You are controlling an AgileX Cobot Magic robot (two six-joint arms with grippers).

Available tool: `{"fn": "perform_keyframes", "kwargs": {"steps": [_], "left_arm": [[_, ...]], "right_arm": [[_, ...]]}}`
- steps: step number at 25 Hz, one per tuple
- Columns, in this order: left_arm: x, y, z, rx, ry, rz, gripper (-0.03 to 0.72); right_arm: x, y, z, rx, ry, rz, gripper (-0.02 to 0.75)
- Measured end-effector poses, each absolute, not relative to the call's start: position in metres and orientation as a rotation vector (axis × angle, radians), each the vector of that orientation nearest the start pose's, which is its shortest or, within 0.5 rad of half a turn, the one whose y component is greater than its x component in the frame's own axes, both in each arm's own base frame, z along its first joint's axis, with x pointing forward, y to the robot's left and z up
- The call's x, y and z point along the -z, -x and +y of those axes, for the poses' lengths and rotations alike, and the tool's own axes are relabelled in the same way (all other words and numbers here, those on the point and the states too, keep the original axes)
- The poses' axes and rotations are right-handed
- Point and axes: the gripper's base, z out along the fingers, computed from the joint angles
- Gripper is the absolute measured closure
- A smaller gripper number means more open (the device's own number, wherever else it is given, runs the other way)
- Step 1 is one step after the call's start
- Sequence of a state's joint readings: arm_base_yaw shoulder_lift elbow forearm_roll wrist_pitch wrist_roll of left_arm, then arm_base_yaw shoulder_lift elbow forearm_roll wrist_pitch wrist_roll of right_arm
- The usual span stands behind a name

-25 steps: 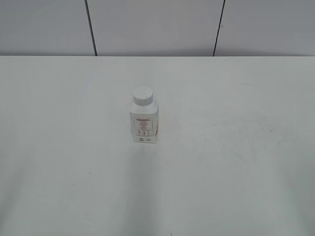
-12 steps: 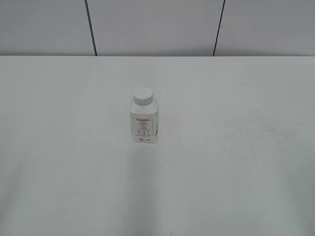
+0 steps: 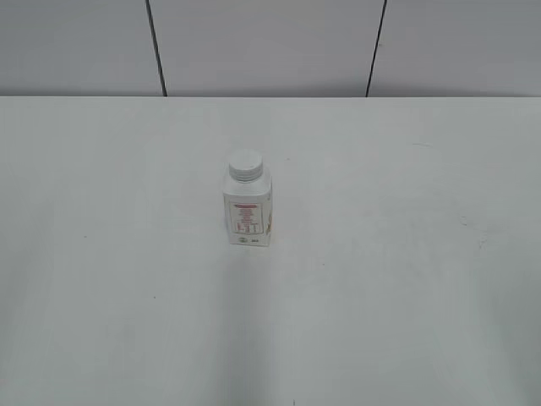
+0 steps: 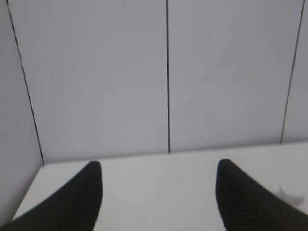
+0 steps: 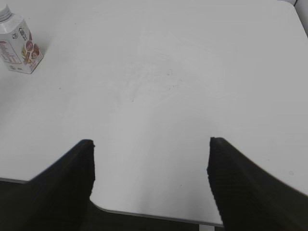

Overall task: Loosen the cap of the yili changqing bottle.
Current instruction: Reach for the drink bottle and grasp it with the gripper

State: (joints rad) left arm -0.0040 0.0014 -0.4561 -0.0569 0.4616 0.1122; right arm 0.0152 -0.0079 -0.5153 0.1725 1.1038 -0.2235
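The yili changqing bottle (image 3: 248, 216) stands upright near the middle of the white table, its label with red text facing the exterior camera. The white ribbed cap (image 3: 245, 165) sits on its neck. The bottle also shows at the top left of the right wrist view (image 5: 19, 45), its cap cut off by the frame edge. My right gripper (image 5: 150, 144) is open and empty over the table's near edge, far from the bottle. My left gripper (image 4: 159, 166) is open and empty, facing the back wall; the bottle is at the right edge of its view. Neither gripper shows in the exterior view.
The white table (image 3: 380, 279) ends at a grey panelled wall (image 3: 270, 46) behind. The table's near edge and rounded corner show in the right wrist view (image 5: 144, 211). The bottle shows small, pale and blurred at the right of the left wrist view.
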Motion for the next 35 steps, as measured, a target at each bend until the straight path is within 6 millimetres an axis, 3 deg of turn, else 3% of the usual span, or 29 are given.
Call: {"fn": "perform_keyframes", "kwargs": {"steps": [6, 22, 35], "left_arm": [[-0.308, -0.043, -0.001, -0.041, -0.043, 1.326, 0.228], [-0.288, -0.126, 0.001, -0.050, -0.026, 1.495, 0.228], [-0.264, -0.183, 0.002, -0.078, -0.028, 1.490, 0.228]], "right_arm": [[-0.279, 0.011, 0.014, -0.078, 0.259, 2.036, 0.162], [-0.279, 0.011, 0.014, -0.078, 0.259, 2.036, 0.162], [-0.279, 0.011, 0.014, -0.078, 0.259, 2.036, 0.162]]}}
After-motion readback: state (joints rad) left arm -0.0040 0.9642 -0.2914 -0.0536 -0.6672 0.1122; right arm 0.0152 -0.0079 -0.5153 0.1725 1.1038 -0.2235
